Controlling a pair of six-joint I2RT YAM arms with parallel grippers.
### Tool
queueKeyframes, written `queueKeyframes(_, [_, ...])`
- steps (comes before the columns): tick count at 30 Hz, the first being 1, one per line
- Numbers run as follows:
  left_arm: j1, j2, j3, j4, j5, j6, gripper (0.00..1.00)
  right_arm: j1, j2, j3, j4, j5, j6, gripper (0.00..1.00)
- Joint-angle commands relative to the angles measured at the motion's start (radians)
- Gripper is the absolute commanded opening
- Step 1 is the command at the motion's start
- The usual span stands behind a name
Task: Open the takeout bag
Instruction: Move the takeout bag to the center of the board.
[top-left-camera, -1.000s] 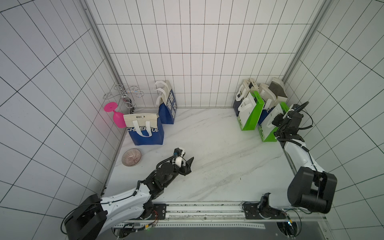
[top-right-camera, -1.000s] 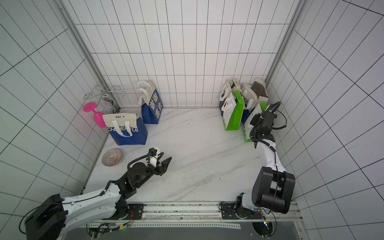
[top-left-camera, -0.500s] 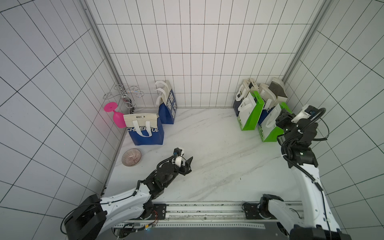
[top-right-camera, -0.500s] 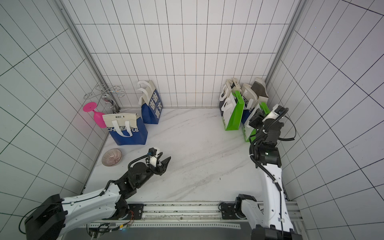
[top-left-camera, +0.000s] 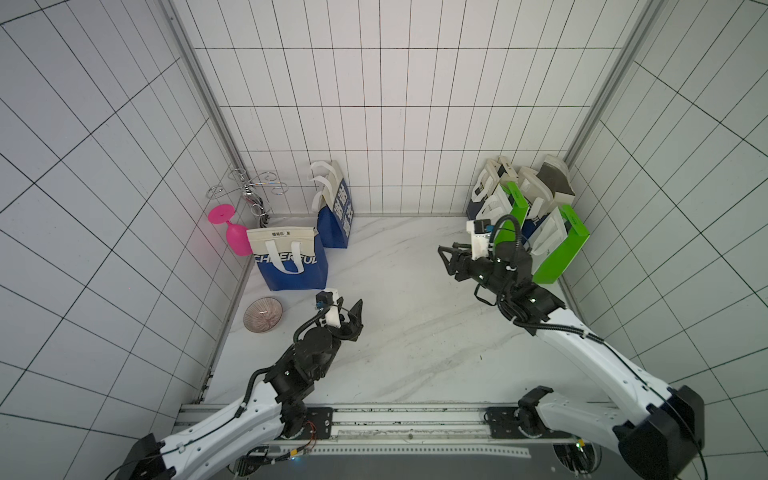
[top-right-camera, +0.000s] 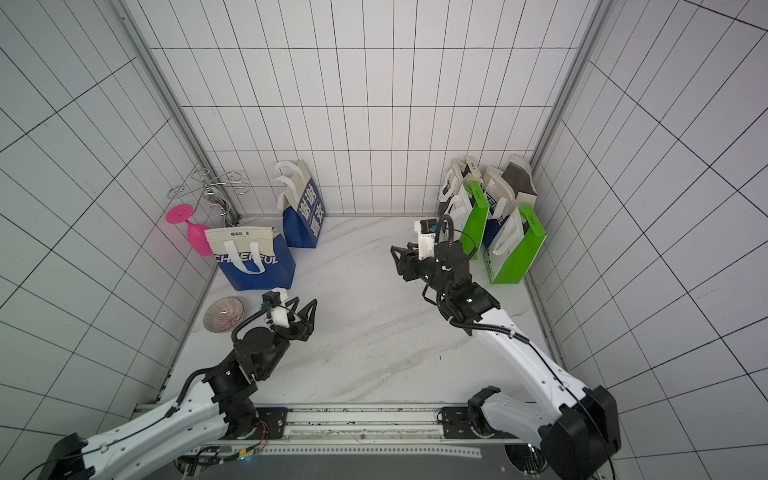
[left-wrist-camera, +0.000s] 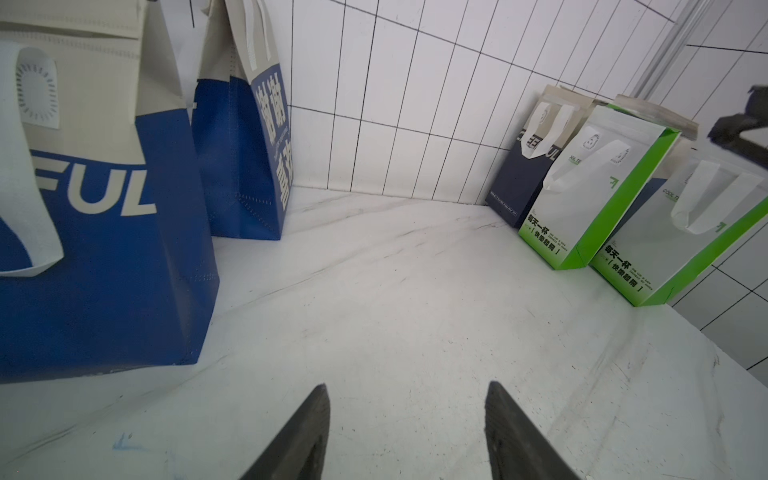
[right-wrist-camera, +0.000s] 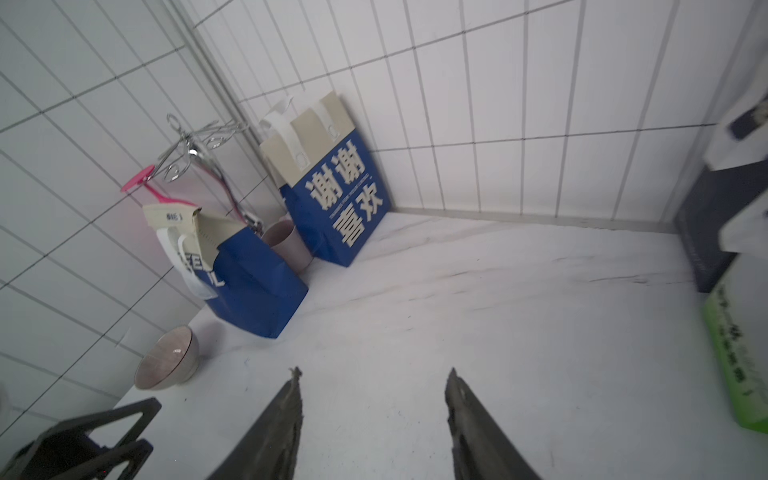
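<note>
The left gripper (left-wrist-camera: 405, 390) holds its two dark fingers wide apart with only bare marble between them. It hovers low over the tabletop (top-left-camera: 415, 340), just in front of the blue "CHEERFUL" bag (top-left-camera: 291, 266), near it but not touching. The right gripper (right-wrist-camera: 374, 374) is also spread and carries nothing. In both top views it hangs higher over the table, pointing toward the robot's left. The nearer green-and-white takeout bag (top-left-camera: 559, 249) stands just beside its wrist, against the right wall; whether that bag's mouth is open cannot be told. Between the two grippers the marble lies open from the front rail (top-left-camera: 395, 422) to the back wall, with everything else standing along the edges. In the back left corner are two blue-and-cream bags: the "CHEERFUL" one and, behind it against the back wall, a Chinese-lettered bag (top-left-camera: 337, 218), with one pale cup (right-wrist-camera: 282, 245) between them. One pink goblet (top-left-camera: 232, 235) leans tilted behind the "CHEERFUL" bag under one chrome wire rack (top-left-camera: 249, 191). One ribbed bowl (top-left-camera: 262, 314) sits by the left wall, beside the left gripper. The back right corner holds a tight cluster of bags. It includes the two green-and-white ones, counting the farther green-and-white bag (top-left-camera: 509, 208), and one navy bag (top-left-camera: 478, 199). At least two more are half hidden behind, so the full count there is unsure.
</note>
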Motion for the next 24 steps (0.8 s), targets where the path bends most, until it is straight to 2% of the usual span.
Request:
queueKeyframes(1, [0.023, -0.064, 0.195, -0.249, 0.048, -0.106, 0.61, 0.075, 0.116, 0.026, 0.181, -0.080, -0.046, 0.56])
queueKeyframes(4, [0.027, -0.083, 0.349, -0.380, 0.047, -0.067, 0.61, 0.116, 0.267, 0.079, 0.282, -0.138, -0.051, 0.57])
queueKeyframes(6, [0.035, -0.079, 0.448, -0.480, 0.028, -0.029, 0.61, 0.130, 0.378, 0.132, 0.351, -0.232, -0.028, 0.58])
queueKeyframes(9, [0.045, -0.088, 0.540, -0.576, 0.017, 0.011, 0.61, 0.161, 0.514, 0.206, 0.468, -0.313, -0.006, 0.60])
queueKeyframes(15, [0.048, -0.149, 0.568, -0.613, -0.018, 0.099, 0.61, 0.232, 0.782, 0.476, 0.502, -0.383, -0.050, 0.65])
queueKeyframes(24, [0.048, -0.207, 0.560, -0.663, -0.061, 0.117, 0.62, 0.287, 1.132, 0.938, 0.528, -0.437, 0.001, 0.65])
